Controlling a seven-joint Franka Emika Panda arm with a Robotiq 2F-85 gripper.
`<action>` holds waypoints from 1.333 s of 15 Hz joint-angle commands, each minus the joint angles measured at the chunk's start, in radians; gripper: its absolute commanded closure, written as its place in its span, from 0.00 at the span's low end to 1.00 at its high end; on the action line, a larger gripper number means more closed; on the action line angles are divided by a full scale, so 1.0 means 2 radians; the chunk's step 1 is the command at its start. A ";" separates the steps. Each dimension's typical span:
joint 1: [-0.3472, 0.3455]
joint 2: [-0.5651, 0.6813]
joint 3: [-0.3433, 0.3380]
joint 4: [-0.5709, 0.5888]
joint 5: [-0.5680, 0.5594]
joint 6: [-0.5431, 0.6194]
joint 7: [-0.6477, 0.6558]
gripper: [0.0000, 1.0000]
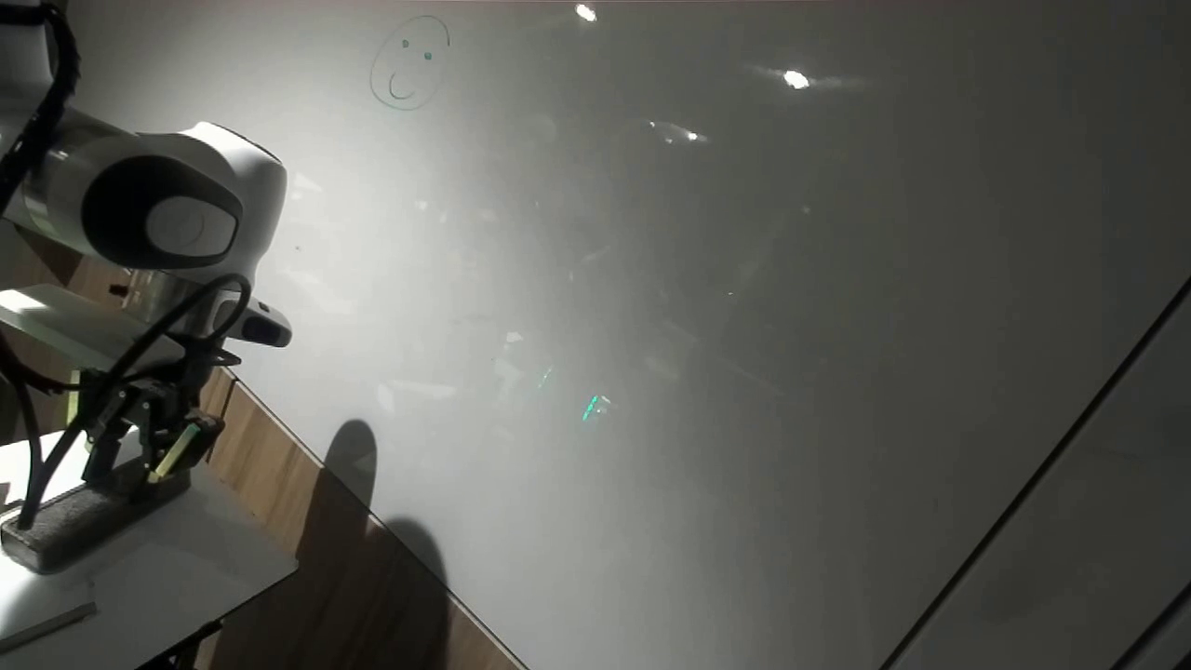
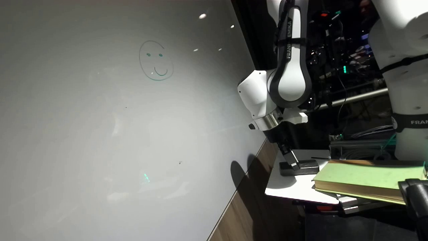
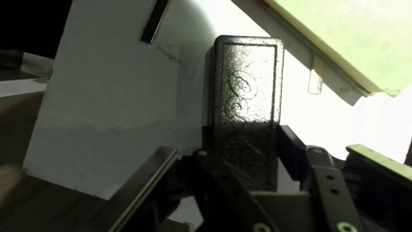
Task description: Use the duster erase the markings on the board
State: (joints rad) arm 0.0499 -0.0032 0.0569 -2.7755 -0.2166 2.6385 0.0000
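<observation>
We see the gripper (image 3: 245, 138) with its fingers (image 3: 291, 151) clamped on the duster (image 3: 249, 88), one against each long side. The duster lies flat on the white table (image 3: 106, 96), apart from the board (image 1: 837, 372) and with a thick green book (image 2: 367, 174) near it. In both exterior views we find the markings (image 2: 160, 55) high on the board: a smiling face in thin green pen, two dots for eyes, its round outline faint along one edge. We see the white arm (image 2: 292, 85) bent down over the table.
</observation>
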 commanded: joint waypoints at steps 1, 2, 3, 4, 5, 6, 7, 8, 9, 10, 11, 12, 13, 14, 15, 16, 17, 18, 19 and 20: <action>-0.005 -0.001 -0.006 0.001 -0.008 0.008 0.003 0.73; -0.004 -0.005 -0.005 0.001 -0.007 0.005 0.004 0.73; -0.002 -0.013 -0.003 0.001 -0.005 -0.001 0.005 0.73; 0.000 -0.027 0.000 0.002 0.003 -0.010 0.002 0.73; 0.004 -0.045 0.003 0.004 0.014 -0.019 -0.004 0.73; 0.008 -0.064 0.006 0.006 0.027 -0.026 -0.009 0.73; 0.014 -0.089 0.011 0.010 0.041 -0.035 -0.013 0.73; 0.019 -0.110 0.014 0.019 0.052 -0.044 -0.013 0.73; 0.024 -0.129 0.016 0.031 0.061 -0.052 -0.013 0.73; 0.027 -0.145 0.018 0.044 0.063 -0.057 -0.009 0.73; 0.028 -0.161 0.020 0.060 0.062 -0.064 -0.005 0.73; 0.029 -0.175 0.022 0.078 0.059 -0.071 -0.003 0.73; 0.028 -0.186 0.023 0.100 0.056 -0.077 -0.001 0.73; 0.027 -0.196 0.022 0.122 0.057 -0.087 -0.002 0.73; 0.025 -0.202 0.021 0.146 0.056 -0.094 -0.001 0.73; 0.021 -0.202 0.024 0.172 0.052 -0.096 0.007 0.73; 0.015 -0.201 0.025 0.193 0.047 -0.091 0.014 0.73; 0.010 -0.197 0.029 0.216 0.043 -0.086 0.026 0.73; 0.007 -0.195 0.030 0.232 0.042 -0.081 0.032 0.73; 0.003 -0.193 0.034 0.248 0.039 -0.079 0.043 0.73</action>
State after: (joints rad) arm 0.0877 -0.4155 0.0991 -2.3801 -0.1186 2.4863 0.0287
